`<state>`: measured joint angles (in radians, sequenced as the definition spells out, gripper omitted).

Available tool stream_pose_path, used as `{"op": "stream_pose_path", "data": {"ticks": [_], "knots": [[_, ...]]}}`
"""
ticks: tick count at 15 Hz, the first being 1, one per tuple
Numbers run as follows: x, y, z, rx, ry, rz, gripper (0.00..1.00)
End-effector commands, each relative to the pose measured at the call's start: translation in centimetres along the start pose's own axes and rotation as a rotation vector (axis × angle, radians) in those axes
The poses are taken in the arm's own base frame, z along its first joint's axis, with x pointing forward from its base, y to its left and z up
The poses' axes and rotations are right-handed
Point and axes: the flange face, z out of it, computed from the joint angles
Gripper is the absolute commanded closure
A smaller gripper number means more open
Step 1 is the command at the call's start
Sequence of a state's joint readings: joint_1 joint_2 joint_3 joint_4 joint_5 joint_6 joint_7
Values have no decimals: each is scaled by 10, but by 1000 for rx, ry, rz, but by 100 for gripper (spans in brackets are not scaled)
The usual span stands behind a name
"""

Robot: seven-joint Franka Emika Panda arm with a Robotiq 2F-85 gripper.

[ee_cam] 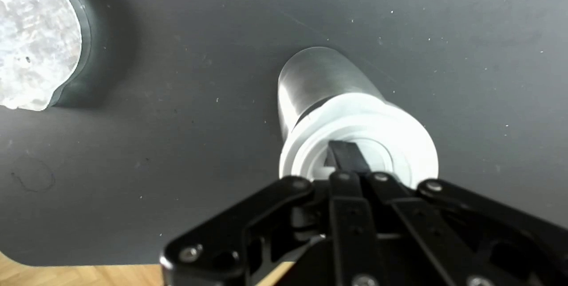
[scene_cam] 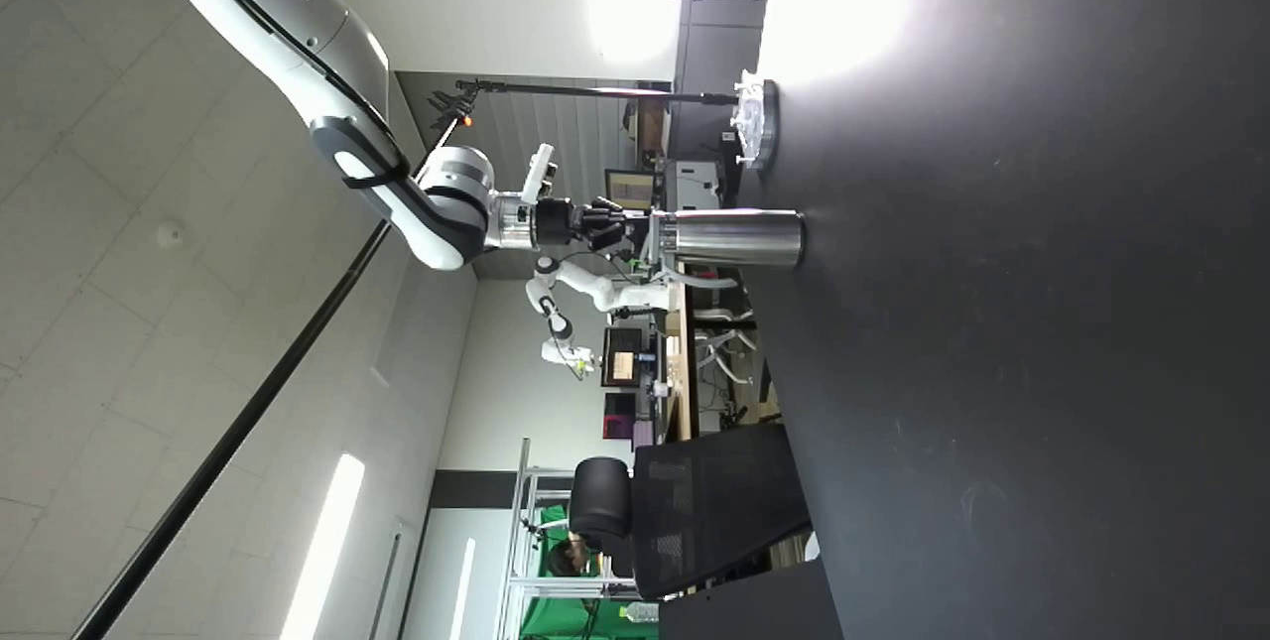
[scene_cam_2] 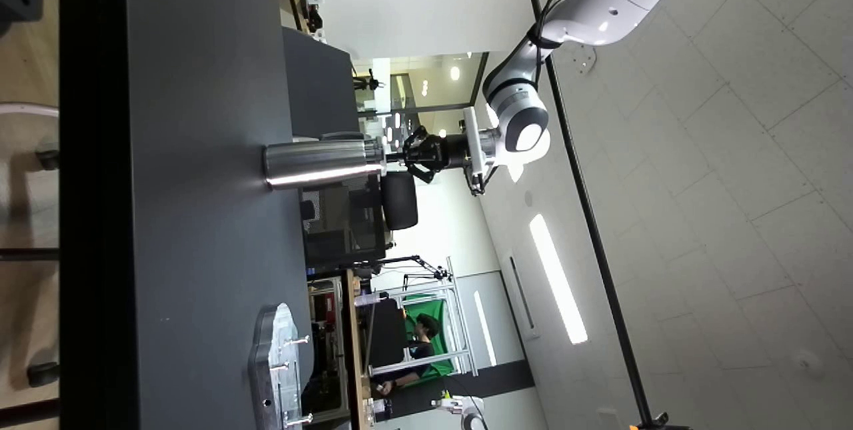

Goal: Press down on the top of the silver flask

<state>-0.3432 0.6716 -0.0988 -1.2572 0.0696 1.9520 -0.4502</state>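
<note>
The silver flask stands upright on the black table; the exterior pictures lie sideways. It shows in both exterior views. In the wrist view its metal side and its white round top are visible. My gripper is directly above the flask with its fingers pressed together and nothing between them. The fingertips are at the middle of the white top, touching it or very close; I cannot tell which. The fingers hide the near part of the top in the wrist view.
A flat pale round object with a clear top and small pegs stands on the table beside the flask. The black table has its rounded corner and edge low in the wrist view. A black chair stands beyond the table.
</note>
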Motion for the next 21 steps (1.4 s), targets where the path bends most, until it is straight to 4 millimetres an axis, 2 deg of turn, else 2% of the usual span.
{"op": "stream_pose_path", "data": {"ticks": [1, 3, 7, 13, 14, 15, 21], "knots": [[5, -5, 11, 18, 0, 4, 100], [7, -9, -11, 23, 45, 4, 100], [11, -19, -34, 33, 118, -4, 100], [5, -33, -72, 32, 166, -49, 100], [2, -37, -76, 44, 143, -83, 74], [0, -41, -79, 52, 128, -112, 73], [-15, -65, -84, 73, 31, -248, 34]]}}
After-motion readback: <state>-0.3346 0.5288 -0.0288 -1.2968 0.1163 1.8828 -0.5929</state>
